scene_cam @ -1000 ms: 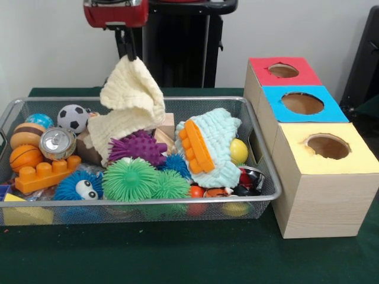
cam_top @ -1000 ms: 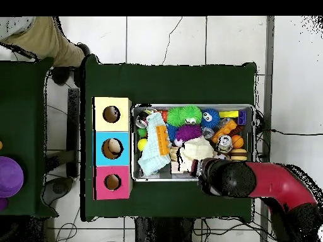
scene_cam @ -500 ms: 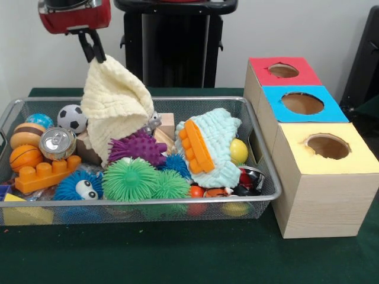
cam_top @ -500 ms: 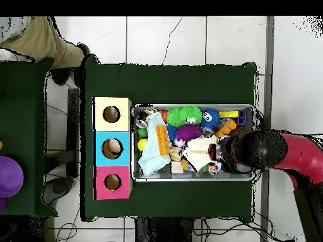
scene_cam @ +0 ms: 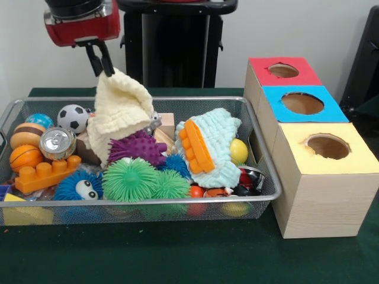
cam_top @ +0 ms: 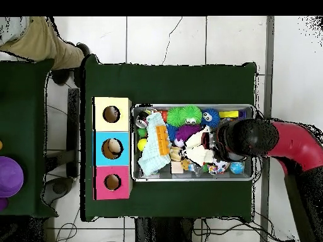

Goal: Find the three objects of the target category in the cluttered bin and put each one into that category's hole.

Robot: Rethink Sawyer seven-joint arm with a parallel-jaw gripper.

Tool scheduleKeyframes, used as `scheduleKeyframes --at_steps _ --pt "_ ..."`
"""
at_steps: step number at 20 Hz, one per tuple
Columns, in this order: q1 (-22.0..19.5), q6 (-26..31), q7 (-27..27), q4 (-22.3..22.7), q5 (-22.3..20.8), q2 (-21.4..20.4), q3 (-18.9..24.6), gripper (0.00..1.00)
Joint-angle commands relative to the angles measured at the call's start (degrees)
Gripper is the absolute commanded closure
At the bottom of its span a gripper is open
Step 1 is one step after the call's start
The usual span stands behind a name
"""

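No rope toy shows in either view, so you are searching, not picking. The bin is packed, and the toys, if present, must lie under the clutter. The yellow box, whose hole is the goal, stands nearest the camera in the front view, just beside the bin's end.

Your hand is clamped on the peak of the cream cloth, the two fingers pinched together on it. The cloth hangs from it like a tent, its hem draped on the purple spiky ball and the things behind it.

To do this step well, I would lift the cloth straight up until the hem clears the balls, so it does not drag them over whatever lies beneath. Then set it down on a spot you have already judged empty of rope, perhaps over the can and orange block, rather than on unexplored clutter. Look at the uncovered patch from overhead before reaching again.

The blue cloth, with an orange brick on it, likely hides more and seems the next thing to lift. Nothing but the three boxes sits on the counter outside the bin.
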Motion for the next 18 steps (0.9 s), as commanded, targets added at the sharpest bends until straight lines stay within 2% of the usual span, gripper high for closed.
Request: scheduleKeyframes --at_steps 1,11,18 --pt "2.74 -2.7 -4.02 -0.46 -0.51 1.13 1.63 1.0" --pt "3.57 1.44 -7.63 -6.74 -0.15 5.33 0.75 1.0" --pt "3.64 -1.37 -3.75 -4.73 0.11 3.97 -0.22 1.0"
